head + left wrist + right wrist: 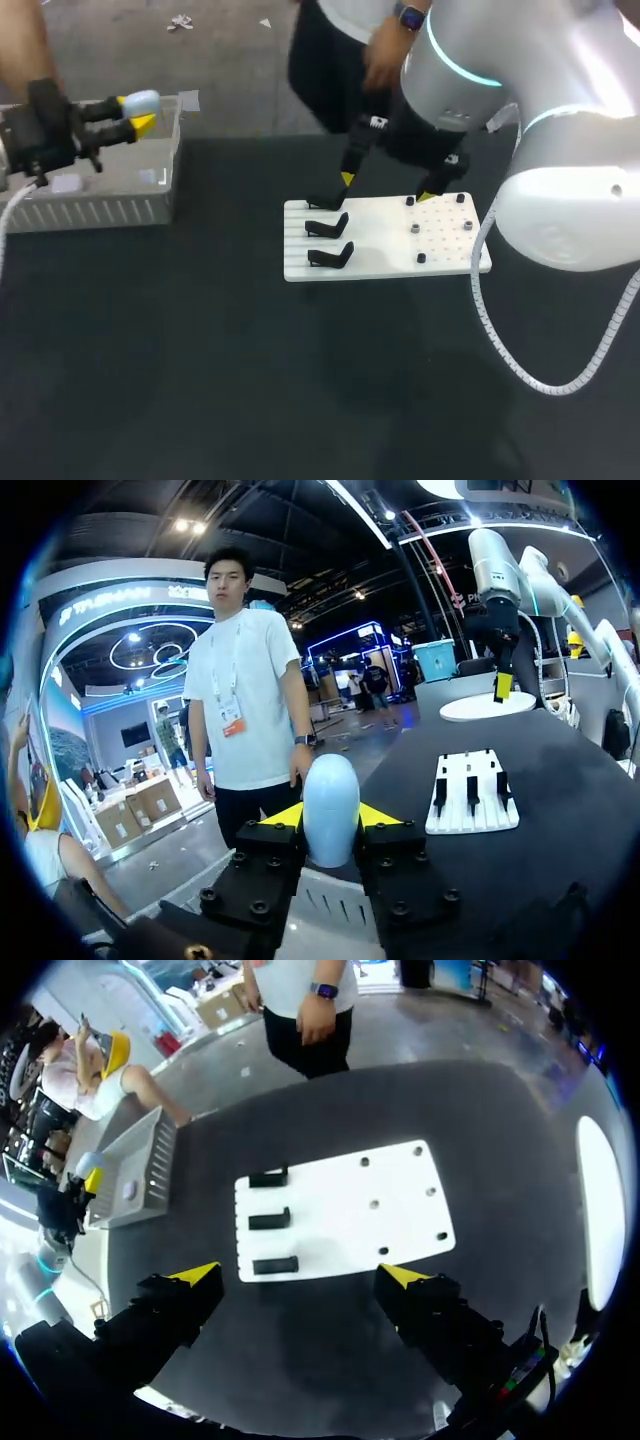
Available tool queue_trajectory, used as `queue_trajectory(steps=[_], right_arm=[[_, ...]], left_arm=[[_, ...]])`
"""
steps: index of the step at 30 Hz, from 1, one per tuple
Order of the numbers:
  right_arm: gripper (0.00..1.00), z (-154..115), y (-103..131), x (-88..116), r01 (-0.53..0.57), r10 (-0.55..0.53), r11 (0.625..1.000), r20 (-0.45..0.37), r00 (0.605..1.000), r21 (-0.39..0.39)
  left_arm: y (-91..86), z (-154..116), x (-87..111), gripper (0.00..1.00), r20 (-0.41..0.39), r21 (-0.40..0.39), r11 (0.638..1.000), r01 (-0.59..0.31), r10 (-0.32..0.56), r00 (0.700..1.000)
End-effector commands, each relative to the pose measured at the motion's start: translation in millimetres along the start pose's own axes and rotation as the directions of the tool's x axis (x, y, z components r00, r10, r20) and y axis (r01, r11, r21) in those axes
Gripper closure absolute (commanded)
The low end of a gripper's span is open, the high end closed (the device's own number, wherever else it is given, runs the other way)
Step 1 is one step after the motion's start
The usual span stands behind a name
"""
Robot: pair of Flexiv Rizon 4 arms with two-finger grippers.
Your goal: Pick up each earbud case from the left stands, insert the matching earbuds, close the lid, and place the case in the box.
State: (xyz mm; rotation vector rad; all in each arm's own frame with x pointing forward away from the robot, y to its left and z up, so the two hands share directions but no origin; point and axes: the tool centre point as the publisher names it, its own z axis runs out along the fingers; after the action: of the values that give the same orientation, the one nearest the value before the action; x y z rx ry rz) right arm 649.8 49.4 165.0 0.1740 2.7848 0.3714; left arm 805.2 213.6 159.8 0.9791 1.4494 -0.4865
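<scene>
A pale blue earbud case [142,100] with its lid closed is held in my left gripper [135,113], which is shut on it above the clear box [110,210] at the table's far left. In the left wrist view the case [331,810] stands upright between the yellow fingertips [285,815], with the box rim [320,910] under them. My right gripper [386,188] hangs open and empty over the far edge of the white board [400,245]. Three black stands [328,228] on the board's left side hold nothing. In the right wrist view the right gripper [300,1275] is spread wide above the board [340,1210].
Small black pegs [415,229] dot the right half of the board. The dark table [200,380] stretches in front of the board and the box. A white cable [520,370] loops down from my right arm.
</scene>
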Motion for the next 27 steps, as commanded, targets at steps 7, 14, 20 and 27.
queue_trajectory(steps=[7,14,20,27], right_arm=[[0.00,4,11,0,0.004,-0.003,1.000,-0.043,0.999,0.011],[0.00,5,12,5,-0.001,0.001,1.000,-0.052,0.999,0.010],[0.00,4,11,8,0.001,0.000,1.000,-0.055,0.998,0.009],[0.00,2,7,11,0.018,-0.018,1.000,-0.040,0.999,-0.004]], left_arm=[[17.3,-17,55.5,1.00,-0.090,-0.216,0.976,0.035,-0.056,0.994],[24.1,-17,90.6,0.95,-0.150,-0.230,0.969,0.089,-0.126,0.981],[28.8,-18,99.5,0.69,-0.137,-0.253,0.959,0.124,-0.163,0.977],[31.4,-18,93.3,0.00,-0.132,-0.240,0.963,0.121,-0.156,0.979]])
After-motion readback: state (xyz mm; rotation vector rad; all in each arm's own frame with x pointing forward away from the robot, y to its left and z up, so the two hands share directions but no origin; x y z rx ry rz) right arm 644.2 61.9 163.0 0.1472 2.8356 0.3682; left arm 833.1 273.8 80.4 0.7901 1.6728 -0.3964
